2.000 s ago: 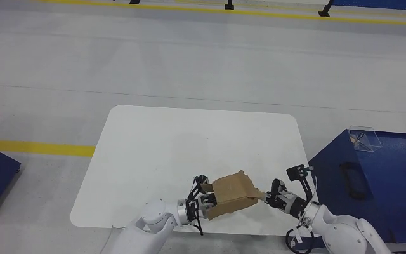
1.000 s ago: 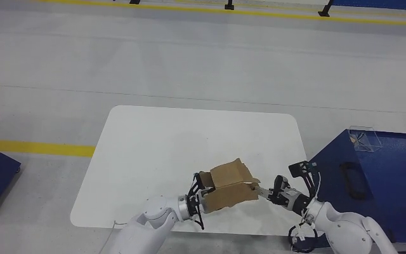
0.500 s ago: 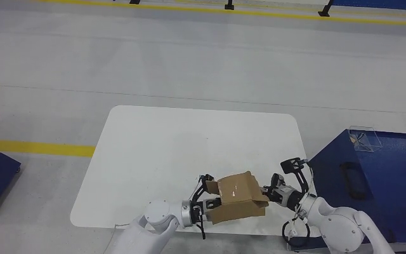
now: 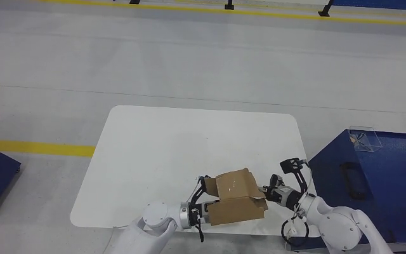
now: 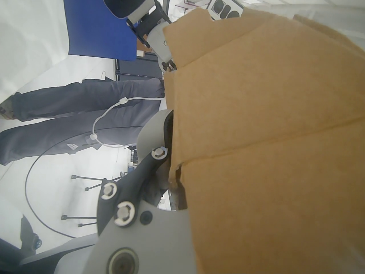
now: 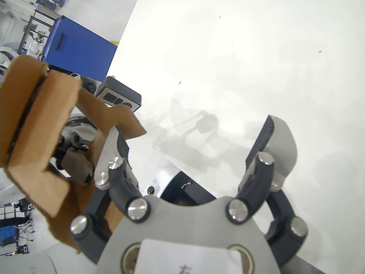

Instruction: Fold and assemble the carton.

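A brown cardboard carton (image 4: 238,195), partly folded with loose flaps, is held just above the table's front edge. My left gripper (image 4: 204,206) is at its left side, shut on the carton wall. In the left wrist view the carton (image 5: 271,132) looms close, with one finger (image 5: 155,141) lying along its edge and the other hidden behind the cardboard. My right gripper (image 4: 271,190) is at the carton's right side. In the right wrist view this gripper (image 6: 196,132) is open, and one finger (image 6: 115,146) rests against a carton flap (image 6: 114,115).
The white table (image 4: 190,146) stretches bare behind the carton. A blue cabinet (image 4: 365,184) stands close to the right of the table, with a small clear box (image 4: 365,138) on top of it.
The carton was tilted and turned a little near the front edge. My right gripper has moved in closer against the carton's right side.
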`<state>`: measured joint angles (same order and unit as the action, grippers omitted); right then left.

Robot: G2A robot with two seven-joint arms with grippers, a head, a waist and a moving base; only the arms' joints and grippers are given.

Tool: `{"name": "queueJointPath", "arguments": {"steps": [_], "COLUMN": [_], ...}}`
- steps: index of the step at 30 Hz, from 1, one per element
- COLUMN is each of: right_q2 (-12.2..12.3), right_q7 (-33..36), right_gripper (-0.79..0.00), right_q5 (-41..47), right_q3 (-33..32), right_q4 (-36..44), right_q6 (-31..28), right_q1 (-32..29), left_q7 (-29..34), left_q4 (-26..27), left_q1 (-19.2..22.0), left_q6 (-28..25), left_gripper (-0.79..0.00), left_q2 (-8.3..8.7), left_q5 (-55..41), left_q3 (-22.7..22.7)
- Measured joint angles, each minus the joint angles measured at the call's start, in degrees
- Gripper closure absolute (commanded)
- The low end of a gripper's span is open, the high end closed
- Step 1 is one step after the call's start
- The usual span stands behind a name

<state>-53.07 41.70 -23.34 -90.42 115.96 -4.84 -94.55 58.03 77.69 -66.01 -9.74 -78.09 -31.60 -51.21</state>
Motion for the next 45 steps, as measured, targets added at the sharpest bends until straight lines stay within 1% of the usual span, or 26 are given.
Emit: {"name": "queueJointPath", "arguments": {"steps": [6, 12, 15, 21, 25, 29, 34, 41, 45], "right_q2": [0.0, -0.2, -0.2, -0.2, -0.1, -0.2, -0.2, -0.4, -0.4], "right_q7": [-0.5, -1.0, -1.4, -1.9, -2.0, -2.7, -2.8, -3.0, -3.0], "right_gripper": [-0.785, -0.785, -0.785, -0.785, -0.785, -0.785, -0.785, -0.785, -0.785], "right_q5": [0.1, -0.8, -1.0, 0.8, 3.0, 5.4, 6.2, 3.8, 4.3], "right_q3": [-1.3, 0.1, 0.3, -2.8, -6.3, -9.4, -10.8, -8.4, -8.2], "right_q4": [1.0, 2.4, 2.3, 2.3, 3.6, 5.7, 7.3, 6.6, 6.0], "right_q6": [-0.1, -0.2, 0.0, 0.5, -0.2, -2.1, -4.6, -4.6, -4.5], "right_q1": [-1.3, -2.0, -1.9, -2.3, -3.5, -5.2, -7.4, -6.8, -6.1], "left_q7": [0.9, 1.2, 0.3, -0.3, -3.2, -4.0, -5.6, -5.4, -6.2], "left_q4": [0.6, 1.0, 0.7, 0.6, 1.2, 0.7, -0.8, -1.6, -1.4], "left_q1": [-0.4, -0.7, -0.8, -1.0, -1.5, -1.0, 0.1, 0.7, 0.8], "left_q6": [-1.5, -2.0, -1.2, -0.4, 2.2, 6.1, 9.0, 7.9, 5.6], "left_gripper": [0.0, 0.0, 0.0, 0.0, 0.0, 0.0, 0.0, 0.0, 0.0], "left_q2": [0.16, 0.26, 0.35, 0.35, 0.44, 0.36, -0.04, -0.31, -0.31], "left_q5": [1.4, 1.9, 1.4, 0.8, 0.8, -1.1, -3.3, -3.0, -0.5], "left_q3": [0.4, 0.7, 0.3, 0.2, -0.1, -0.1, 0.4, 1.2, 1.6]}}
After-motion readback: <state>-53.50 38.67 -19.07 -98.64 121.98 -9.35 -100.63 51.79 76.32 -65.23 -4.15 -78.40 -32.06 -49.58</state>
